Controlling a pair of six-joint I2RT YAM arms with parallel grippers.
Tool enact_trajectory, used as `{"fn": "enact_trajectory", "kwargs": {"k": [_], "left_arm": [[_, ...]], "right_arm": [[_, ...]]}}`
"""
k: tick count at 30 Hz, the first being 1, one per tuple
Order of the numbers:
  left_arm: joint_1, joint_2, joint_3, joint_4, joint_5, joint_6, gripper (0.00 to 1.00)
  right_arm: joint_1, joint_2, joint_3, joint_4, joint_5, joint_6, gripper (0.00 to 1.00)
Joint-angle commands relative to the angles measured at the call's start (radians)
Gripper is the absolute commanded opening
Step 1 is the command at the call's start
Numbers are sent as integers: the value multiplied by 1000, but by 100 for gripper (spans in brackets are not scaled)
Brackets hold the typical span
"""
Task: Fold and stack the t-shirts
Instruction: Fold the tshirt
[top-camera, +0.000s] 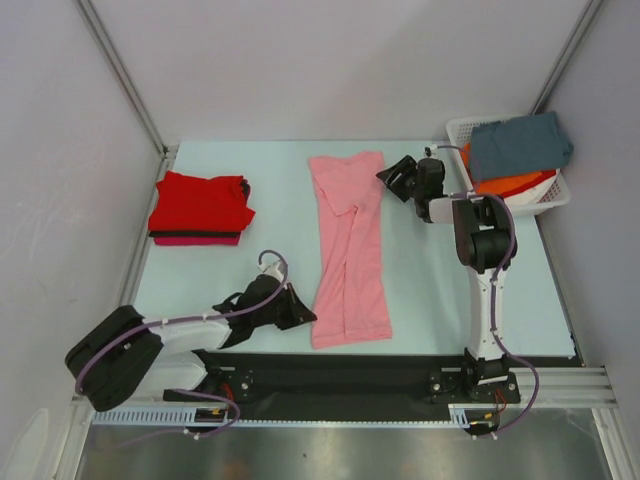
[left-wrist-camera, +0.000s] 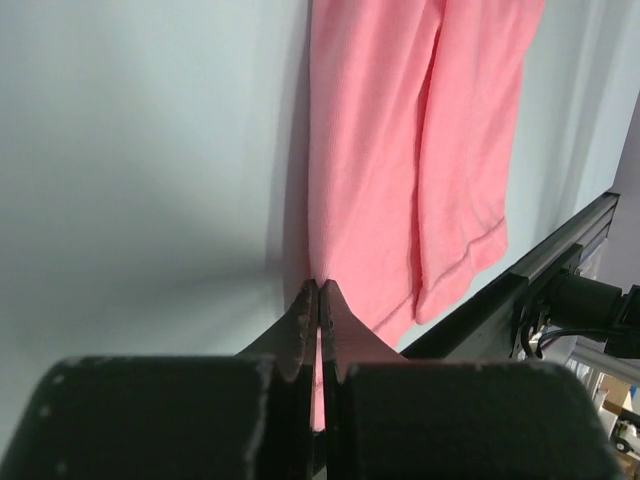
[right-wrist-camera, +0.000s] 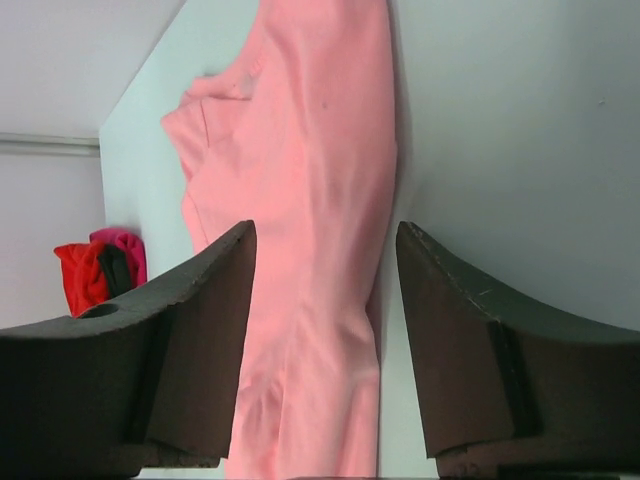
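In the top view, the left arm lay low along the surface (top-camera: 220, 280) with the left tool (top-camera: 306, 316) at the left edge of the light pink t-shirt (top-camera: 350, 250), which was folded lengthwise mid-surface. The right arm stood upright with the right tool (top-camera: 388, 176) near the collar end, a red t-shirt (top-camera: 200, 203) covered a magenta t-shirt (top-camera: 196, 240) far left, and a grey-blue t-shirt (top-camera: 520, 145) hid most of an orange t-shirt (top-camera: 512, 184) in the white basket (top-camera: 458, 128). In the left wrist view, the left tool (left-wrist-camera: 318, 295) was closed at the shirt's edge, and whether it pinched cloth could not be told. In the right wrist view, the right tool (right-wrist-camera: 325, 240) was spread open above the shirt, whose lower end was cut off.

White arms (top-camera: 185, 328), black hands (top-camera: 305, 315) (top-camera: 386, 175) (purple cables (top-camera: 272, 257) looping).
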Motion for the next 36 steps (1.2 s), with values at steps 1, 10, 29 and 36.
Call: {"fn": "enact_trajectory", "kwargs": {"k": [1,10,29,36], "left_arm": [[45,-90,-44,-77,81,75,0],[80,-280,-50,-279,85,119,56],[401,396,635,-83,25,221,74],[431,772,1017,-147,38,215,68]], "right_arm": [[-1,-36,7,53,-1,2,62],[-13,104,248,-96,-41,-61,60],[2,195,472,-414,92,-199,47],[20,241,535,-450,101,-210,42]]}}
